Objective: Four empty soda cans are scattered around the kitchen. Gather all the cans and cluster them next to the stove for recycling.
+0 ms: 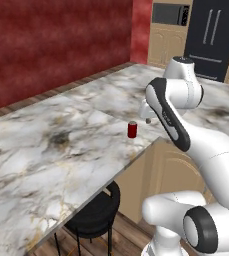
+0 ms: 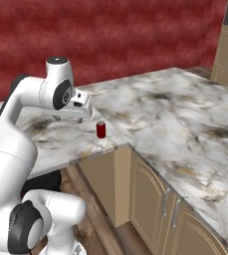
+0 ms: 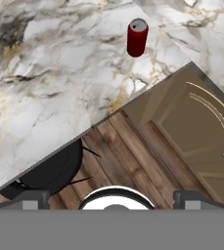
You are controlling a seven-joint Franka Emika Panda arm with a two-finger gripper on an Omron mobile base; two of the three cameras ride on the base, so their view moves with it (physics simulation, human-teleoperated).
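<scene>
soda can (image 1: 132,129) | red, silver top | upright | marble counter (image 1: 61,145), seemingly near inner corner edge

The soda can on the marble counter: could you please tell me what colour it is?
The soda can is red with a silver top, clearest in the hand view.

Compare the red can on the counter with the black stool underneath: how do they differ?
The red soda can stands upright on the marble counter; the black stool sits on the wood floor, partly tucked under the counter edge. The can is small, red and silver-topped; the stool is far larger and all black. Both look round from above.
</scene>
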